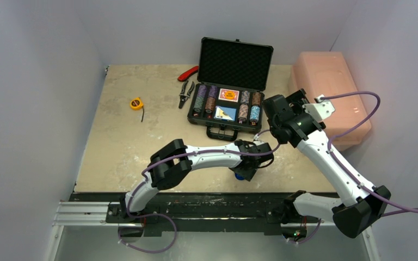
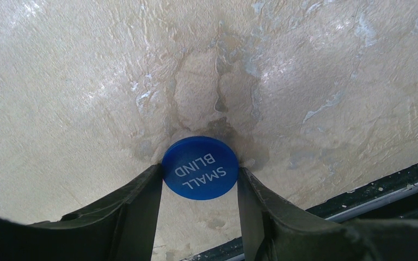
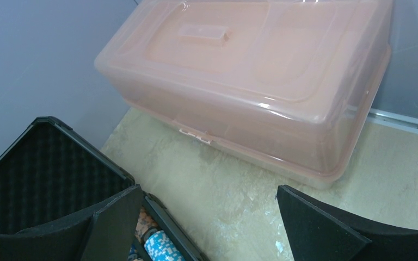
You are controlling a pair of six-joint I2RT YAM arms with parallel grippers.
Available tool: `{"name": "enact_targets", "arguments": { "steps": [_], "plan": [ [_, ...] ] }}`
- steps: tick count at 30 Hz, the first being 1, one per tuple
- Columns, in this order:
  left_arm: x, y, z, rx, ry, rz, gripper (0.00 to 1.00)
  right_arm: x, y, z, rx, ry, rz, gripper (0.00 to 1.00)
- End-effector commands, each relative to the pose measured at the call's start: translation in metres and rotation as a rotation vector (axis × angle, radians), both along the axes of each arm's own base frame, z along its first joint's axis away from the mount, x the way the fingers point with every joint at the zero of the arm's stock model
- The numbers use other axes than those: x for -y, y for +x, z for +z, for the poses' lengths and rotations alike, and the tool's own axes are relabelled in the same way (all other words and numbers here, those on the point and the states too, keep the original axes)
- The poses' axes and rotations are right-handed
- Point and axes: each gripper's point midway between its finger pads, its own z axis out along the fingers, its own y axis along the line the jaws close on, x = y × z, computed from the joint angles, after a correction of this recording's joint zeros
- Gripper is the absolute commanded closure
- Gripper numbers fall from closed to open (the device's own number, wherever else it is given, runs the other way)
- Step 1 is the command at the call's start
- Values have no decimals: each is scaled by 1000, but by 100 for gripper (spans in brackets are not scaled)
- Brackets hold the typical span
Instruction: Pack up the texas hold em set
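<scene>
The black briefcase [image 1: 216, 121] lies open at the back of the table, its foam-lined lid [image 1: 234, 57] upright. Striped chip stacks [image 1: 198, 100] fill its side rows, with a red card deck [image 1: 229, 95] and a blue card deck [image 1: 225, 113] between them. Near the table's front edge my left gripper [image 2: 198, 168] is shut on a blue disc [image 2: 200, 157] marked SMALL BLIND, one finger against each side of its rim, low over the table. My right gripper [image 3: 209, 187] hangs open and empty just right of the briefcase wall [image 3: 166, 223], above the bare table.
A pink plastic box [image 1: 332, 92] fills the back right corner, close behind my right gripper. Black-handled pliers [image 1: 185, 92] and a red tool [image 1: 188, 72] lie left of the briefcase. A yellow tape measure [image 1: 136, 103] sits farther left. The table's dark front rail [image 2: 381, 190] runs just in front of the left fingers.
</scene>
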Motion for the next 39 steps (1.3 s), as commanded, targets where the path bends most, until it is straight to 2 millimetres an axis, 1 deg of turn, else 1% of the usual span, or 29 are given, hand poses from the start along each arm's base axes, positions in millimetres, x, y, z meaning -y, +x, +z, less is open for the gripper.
{"name": "enact_targets", "arguments": {
  "steps": [1, 15, 29, 39],
  "plan": [
    [3, 2, -6, 11, 0, 5, 100, 3, 0, 7, 34, -24, -21, 1],
    [-2, 4, 8, 48, -45, 18, 100, 3, 0, 6, 31, -27, -22, 1],
    [-6, 10, 32, 98, -86, 31, 100, 7, -3, 10, 48, -28, -47, 1],
    [-19, 15, 50, 136, -59, 71, 100, 10, -5, 12, 57, -33, -62, 1]
  ]
}}
